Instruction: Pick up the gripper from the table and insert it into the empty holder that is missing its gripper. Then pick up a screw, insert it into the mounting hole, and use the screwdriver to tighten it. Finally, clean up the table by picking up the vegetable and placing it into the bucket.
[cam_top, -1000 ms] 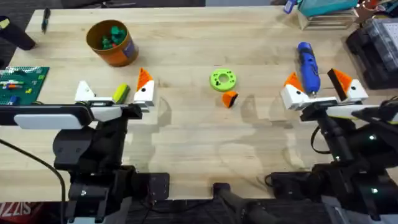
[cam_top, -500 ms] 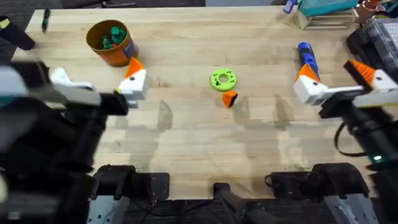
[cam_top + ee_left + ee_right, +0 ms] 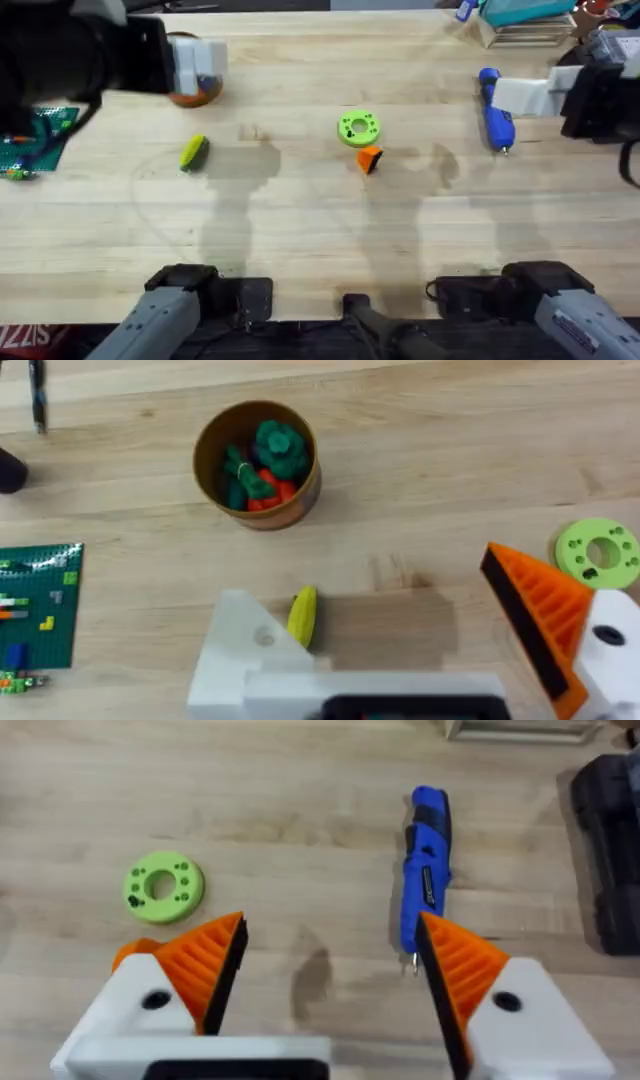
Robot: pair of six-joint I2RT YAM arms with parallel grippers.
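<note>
Orange gripper (image 3: 369, 158) lies untouched beside the green disc (image 3: 359, 128), well clear of both wide-open, empty jaws, which have just lifted off the table (the left's holder (image 3: 240, 650) still bare), so insertion hasn't begun.

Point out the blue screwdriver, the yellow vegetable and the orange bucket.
screwdriver (image 3: 425, 870), right wrist view, middle of its body.
vegetable (image 3: 194, 152), overhead view, its middle.
bucket (image 3: 306, 488), left wrist view, outer wall.

vegetable (image 3: 194, 152) left of ring (image 3: 359, 128), screwdriver (image 3: 495, 108) right
</note>
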